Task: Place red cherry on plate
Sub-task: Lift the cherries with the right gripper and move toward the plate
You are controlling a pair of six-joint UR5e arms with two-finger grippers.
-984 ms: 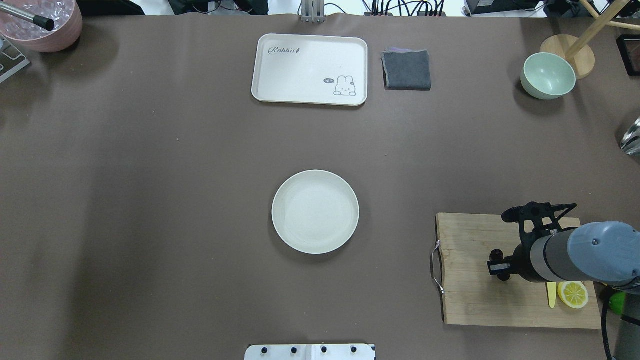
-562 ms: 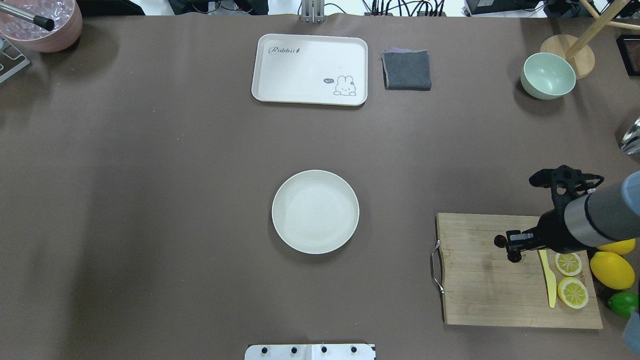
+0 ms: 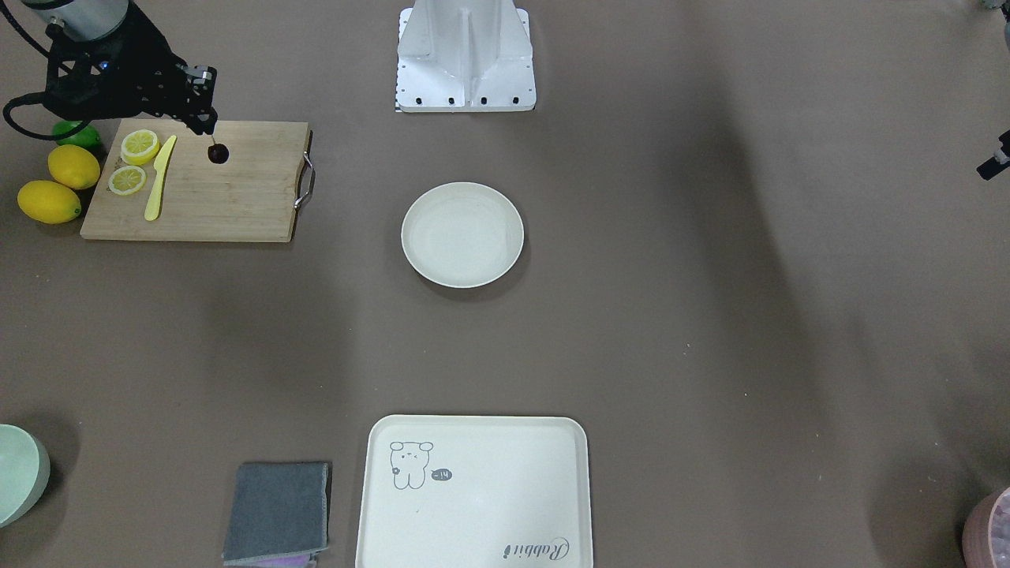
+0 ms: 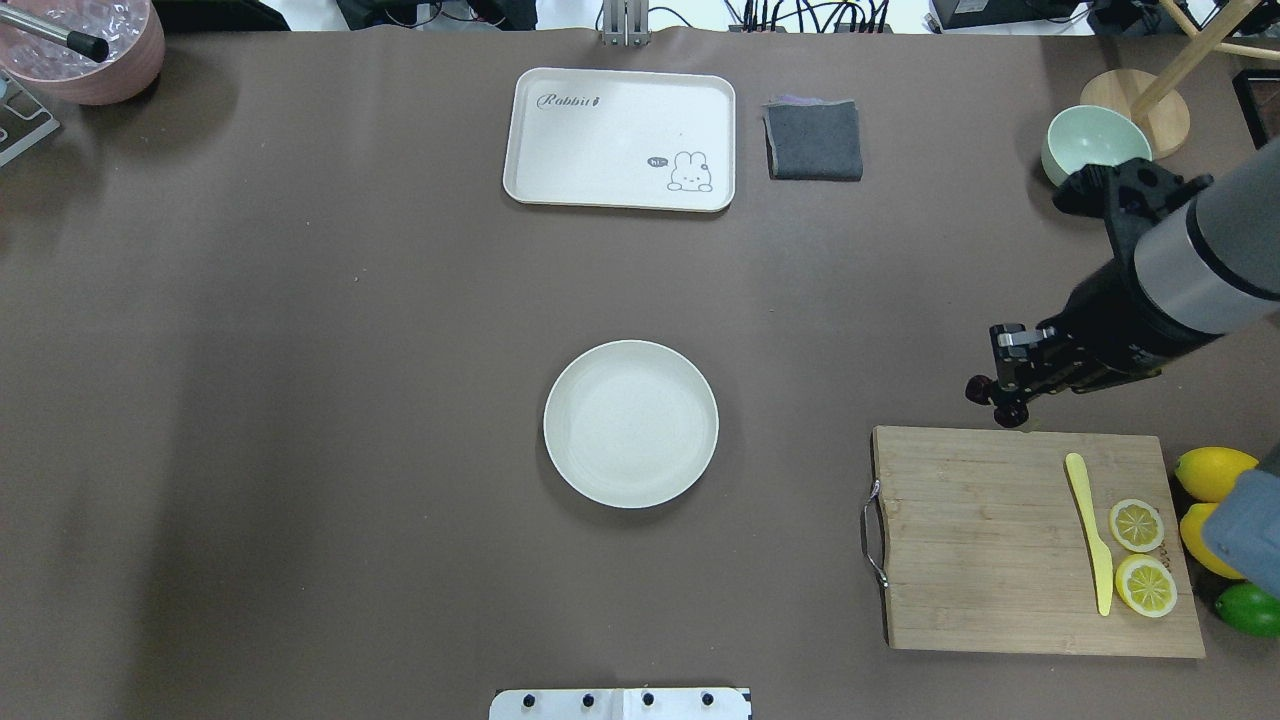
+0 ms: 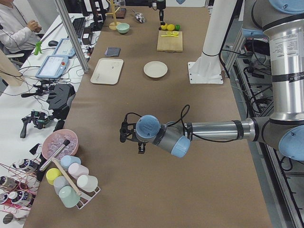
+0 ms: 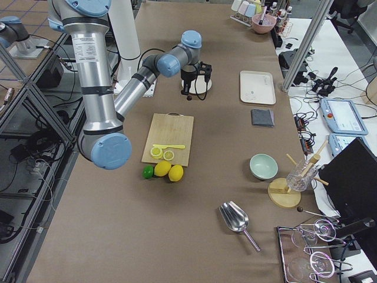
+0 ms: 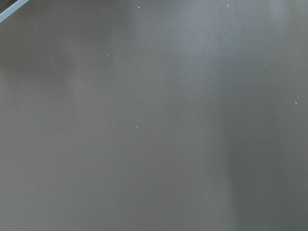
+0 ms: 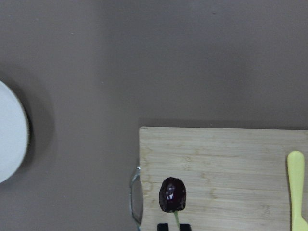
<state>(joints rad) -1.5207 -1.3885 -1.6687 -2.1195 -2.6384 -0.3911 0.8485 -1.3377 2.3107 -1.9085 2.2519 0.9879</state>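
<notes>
The red cherry (image 8: 173,194) is tiny, dark and glossy, and it hangs by a thin green stem from my right gripper (image 8: 174,226), which is shut on the stem. In the front-facing view the red cherry (image 3: 218,154) dangles under the right gripper (image 3: 211,126), above the wooden cutting board (image 3: 229,189). Seen from overhead, the right gripper (image 4: 1000,395) is at the board's far edge. The round cream plate (image 4: 630,423) sits empty at the table's middle, well to the gripper's left. My left gripper (image 5: 130,137) hovers over bare table; I cannot tell its state.
The cutting board (image 4: 980,540) carries a yellow knife (image 4: 1088,530) and two lemon slices (image 4: 1140,555). Whole lemons (image 4: 1212,472) and a lime (image 4: 1250,607) lie to its right. At the far side are a cream tray (image 4: 620,138), a grey cloth (image 4: 814,140) and a green bowl (image 4: 1085,140).
My right gripper has risen off the cutting board with the cherry in it, shifting toward the board's far edge in the overhead view. The plate has not moved.
</notes>
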